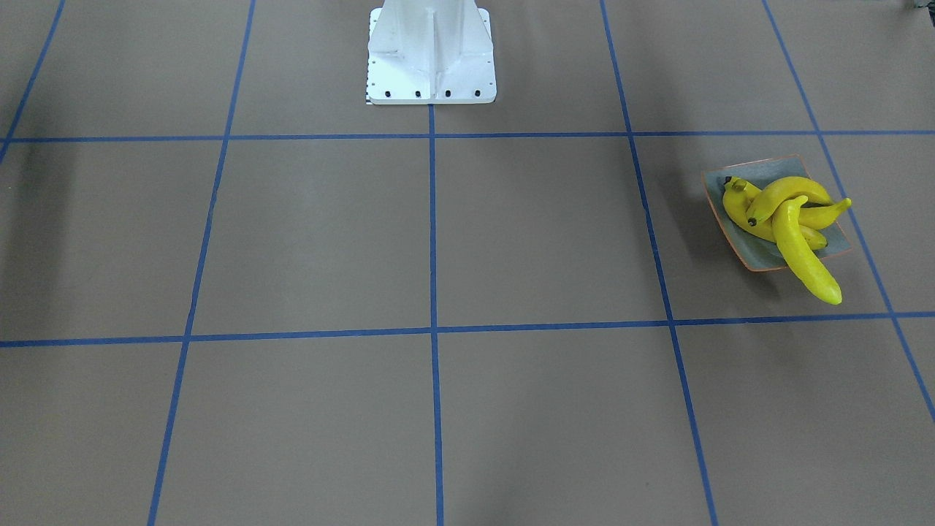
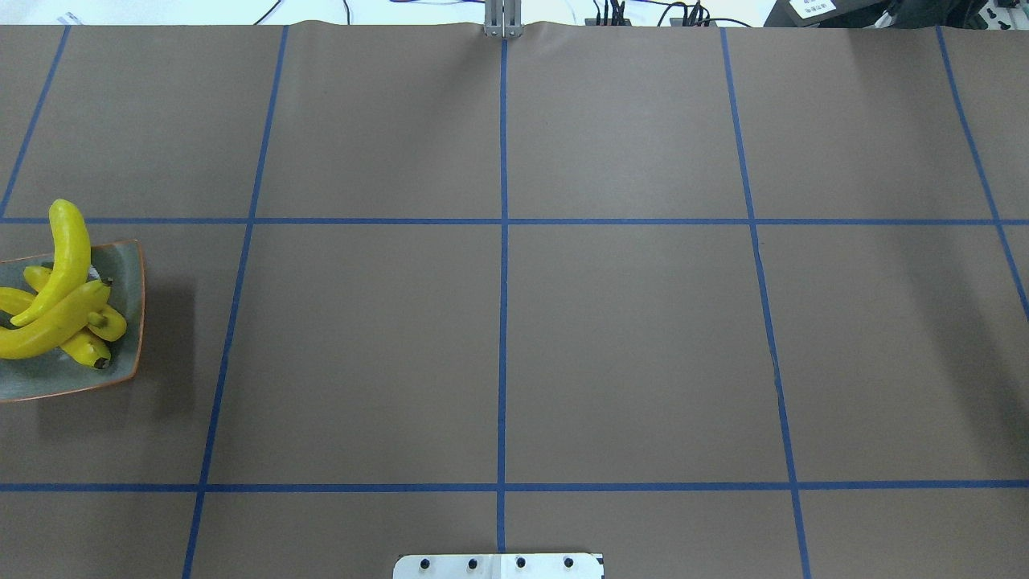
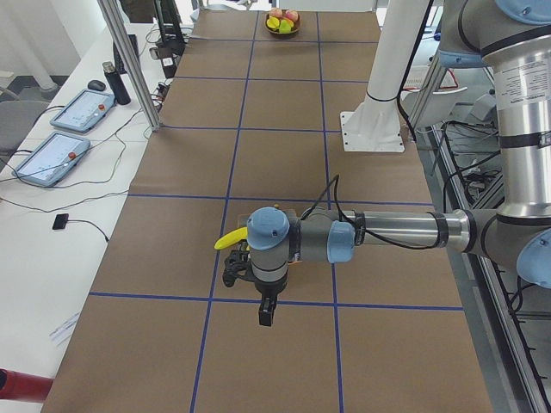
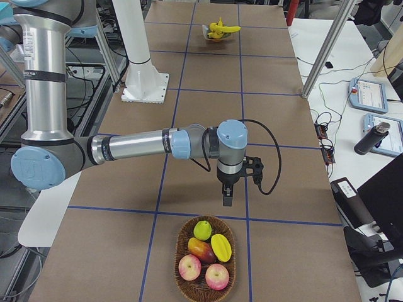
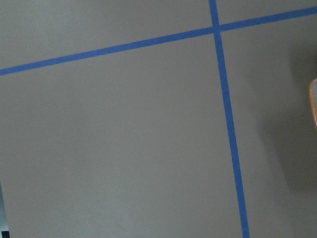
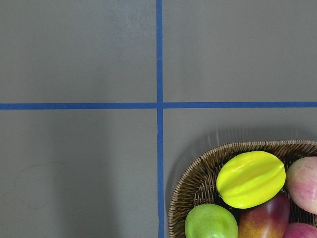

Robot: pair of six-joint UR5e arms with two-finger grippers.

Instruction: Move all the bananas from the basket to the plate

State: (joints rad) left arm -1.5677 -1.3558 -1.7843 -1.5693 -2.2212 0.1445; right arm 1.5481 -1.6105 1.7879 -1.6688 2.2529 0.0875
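Plainly, all four bananas (image 1: 785, 212) lie heaped on the plate (image 1: 754, 253), which sits on the brown surface (image 2: 627, 338) far out on the robot's left side. Three of them cross over one another inside the dish, and the fourth lies on top with one end jutting past the orange rim (it overhangs the surface on the operators' side).

The left end effector (image 3: 266, 314) hangs above the surface just beside the plate, pointing downward, with a yellow banana tip showing behind its wrist. Only a side view shows it, so I cannot tell whether its fingers are apart or together. Its wrist camera catches a sliver of the plate's rim at the right edge.

The right end effector (image 4: 227, 198) hangs over a blue tape line (image 4: 208, 214) near the wicker basket (image 4: 184, 242), also pointing down, and its state cannot be told either. The basket holds two reddish apples, a mango, a green fruit and a yellow star fruit (image 6: 251, 179).
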